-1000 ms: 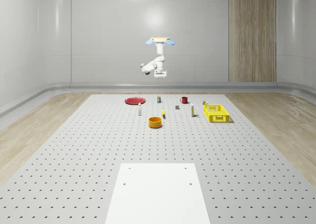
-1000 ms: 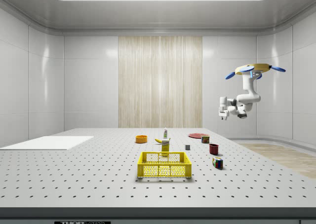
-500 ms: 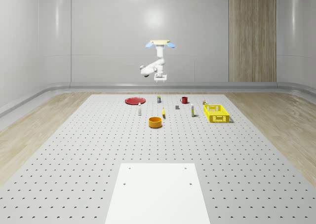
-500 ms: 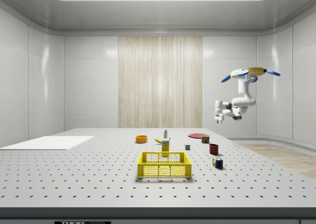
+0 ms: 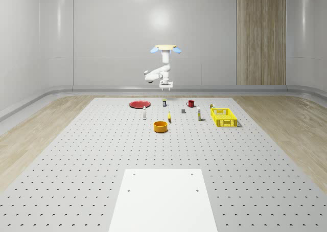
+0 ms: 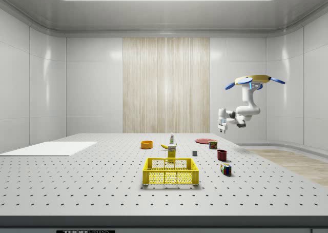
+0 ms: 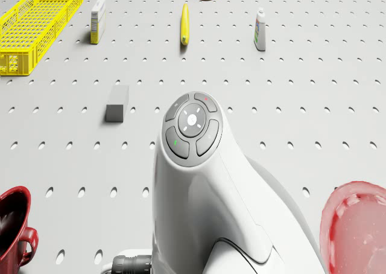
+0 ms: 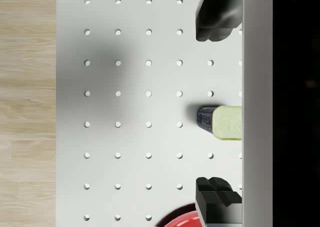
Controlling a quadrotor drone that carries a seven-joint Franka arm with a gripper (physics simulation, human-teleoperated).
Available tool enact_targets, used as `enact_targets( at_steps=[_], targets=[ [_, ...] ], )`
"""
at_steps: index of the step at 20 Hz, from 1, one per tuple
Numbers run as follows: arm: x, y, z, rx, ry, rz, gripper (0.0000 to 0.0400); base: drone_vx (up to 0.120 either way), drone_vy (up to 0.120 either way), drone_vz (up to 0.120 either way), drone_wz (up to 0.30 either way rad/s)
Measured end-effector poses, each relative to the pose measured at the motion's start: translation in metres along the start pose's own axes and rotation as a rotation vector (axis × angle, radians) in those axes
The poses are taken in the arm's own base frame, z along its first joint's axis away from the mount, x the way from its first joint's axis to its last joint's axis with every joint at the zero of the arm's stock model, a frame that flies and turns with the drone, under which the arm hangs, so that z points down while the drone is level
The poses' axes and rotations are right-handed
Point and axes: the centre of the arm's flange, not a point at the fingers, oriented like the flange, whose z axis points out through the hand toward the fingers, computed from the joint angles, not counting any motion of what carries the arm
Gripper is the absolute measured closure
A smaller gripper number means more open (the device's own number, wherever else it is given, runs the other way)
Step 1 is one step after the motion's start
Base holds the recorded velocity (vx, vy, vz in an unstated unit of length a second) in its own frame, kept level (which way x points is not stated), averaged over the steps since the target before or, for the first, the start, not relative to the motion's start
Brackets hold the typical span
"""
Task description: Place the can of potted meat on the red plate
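Observation:
The potted meat can (image 5: 164,103) stands on the perforated table near its far edge, a dark can with a pale green top (image 8: 223,122), also seen beside the plate (image 6: 212,144). The red plate (image 5: 139,104) lies just to the whole-scene view's left of it, and its rim shows too (image 8: 182,220) (image 7: 356,226). The drone (image 5: 165,48) hovers high over the table's far end (image 6: 253,80). My gripper (image 5: 166,86) hangs open well above the can (image 6: 221,127). In the wrist view the can lies between the two dark fingers (image 8: 217,18), gripper (image 8: 213,108) empty.
A red mug (image 5: 190,103), grey block (image 7: 116,103), banana (image 7: 184,31), white bottle (image 7: 260,29), small box (image 7: 98,20), orange bowl (image 5: 160,126) and yellow basket (image 5: 224,117) sit on the table. A Rubik's cube (image 6: 225,169) lies near the mug. A white sheet (image 5: 163,199) covers the near end.
The drone has come lower and moved toward the side view's left. The arm's gripper has sunk with it and now hangs over the can. The objects have not moved.

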Motion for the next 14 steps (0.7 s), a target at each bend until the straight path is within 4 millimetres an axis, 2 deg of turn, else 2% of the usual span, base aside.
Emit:
enact_targets(
  at_steps=[1, 3, 5, 8, 14],
  targets=[
    [0.0000, 0.0000, 0.0000, 0.000, 0.000, 0.000, 0.0000, 0.120, 0.000, 0.000, 0.000],
    [0.0000, 0.0000, 0.0000, 0.000, 0.000, 0.000, 0.0000, 0.120, -0.120, 0.000, 0.000],
    [0.0000, 0.0000, 0.0000, 0.000, 0.000, 0.000, 0.0000, 0.120, 0.000, 0.000, 0.000],
    [0.0000, 0.0000, 0.0000, 0.000, 0.000, 0.000, 0.0000, 0.000, 0.000, -0.107, 0.000],
    [0.0000, 0.0000, 0.0000, 0.000, 0.000, 0.000, 0.0000, 0.120, 0.000, -0.120, 0.000]
  ],
)
